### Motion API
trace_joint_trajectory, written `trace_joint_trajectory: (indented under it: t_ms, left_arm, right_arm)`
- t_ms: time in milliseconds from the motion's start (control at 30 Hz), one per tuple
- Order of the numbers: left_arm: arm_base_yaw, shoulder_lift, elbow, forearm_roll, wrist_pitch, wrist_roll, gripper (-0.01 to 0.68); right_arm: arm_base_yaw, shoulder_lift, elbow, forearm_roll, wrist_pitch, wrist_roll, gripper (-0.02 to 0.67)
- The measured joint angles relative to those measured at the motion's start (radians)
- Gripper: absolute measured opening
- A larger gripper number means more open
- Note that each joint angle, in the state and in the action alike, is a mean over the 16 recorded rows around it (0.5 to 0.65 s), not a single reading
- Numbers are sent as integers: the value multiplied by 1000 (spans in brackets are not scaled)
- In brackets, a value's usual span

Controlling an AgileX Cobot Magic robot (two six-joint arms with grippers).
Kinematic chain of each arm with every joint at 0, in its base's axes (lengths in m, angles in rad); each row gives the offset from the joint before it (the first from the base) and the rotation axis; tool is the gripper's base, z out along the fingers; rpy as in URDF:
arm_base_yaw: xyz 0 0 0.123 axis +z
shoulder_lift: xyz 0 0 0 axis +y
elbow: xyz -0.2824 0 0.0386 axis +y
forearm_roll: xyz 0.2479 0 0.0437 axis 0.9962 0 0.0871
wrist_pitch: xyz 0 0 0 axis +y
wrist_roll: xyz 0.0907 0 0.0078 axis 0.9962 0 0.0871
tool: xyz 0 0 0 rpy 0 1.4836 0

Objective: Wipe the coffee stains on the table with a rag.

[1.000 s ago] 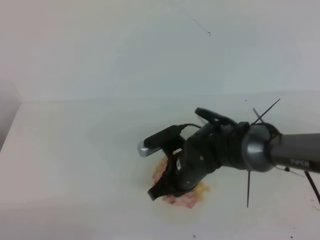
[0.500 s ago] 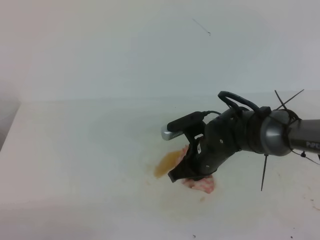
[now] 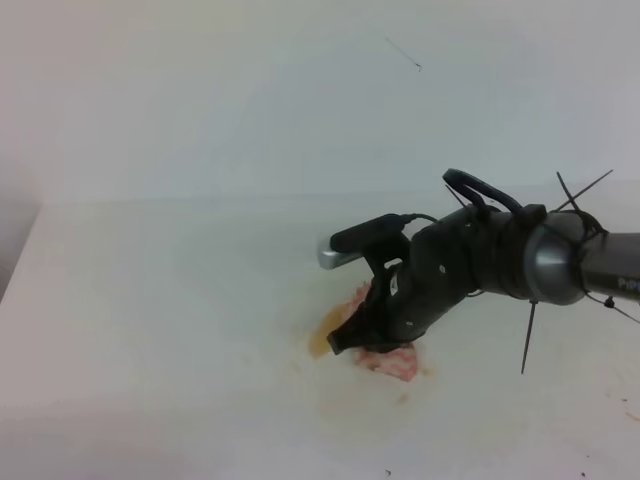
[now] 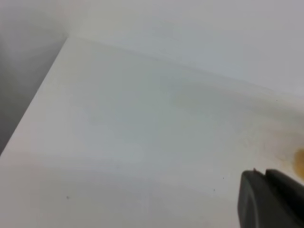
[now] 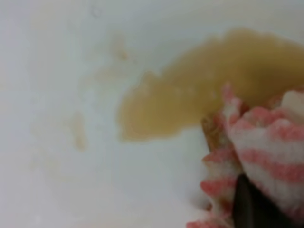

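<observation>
Pressing down on the tabletop point(image 3: 150, 300) beside the coffee stains point(image 5: 199, 90), right end effector point(image 3: 385, 345) pinching narrow on the rag point(image 3: 392, 362), likely behaving soft, light, best gripped mid-bunch.

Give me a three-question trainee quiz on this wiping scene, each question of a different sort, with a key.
1. True or false: the rag lies loose, away from the right gripper.
2. The stain looks: A) tan-brown B) blue C) black.
3. Fill in: in the high view, the uncovered stain shows to the ____ of the rag.

Key: 1 false, the gripper is shut on the rag; 2 A; 3 left.
</observation>
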Motion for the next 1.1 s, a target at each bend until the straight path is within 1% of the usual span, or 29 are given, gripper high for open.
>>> trace_joint_trajectory:
  t_ms: [433,600,833,1100]
  left_arm:
    - [0,0,0,0,0,0,-1]
    - [0,0,0,0,0,0,-1]
    - [0,0,0,-1,0,0,-1]
    - [0,0,0,-2,0,0,-1]
  right_arm:
    - [103,21,-138,22,-2,-23,18]
    - [124,61,-177,15,-9,-23,18]
    - [103,132,-202,-2,-18,-7,18]
    - [34,178,-206,-20,-4,17,18]
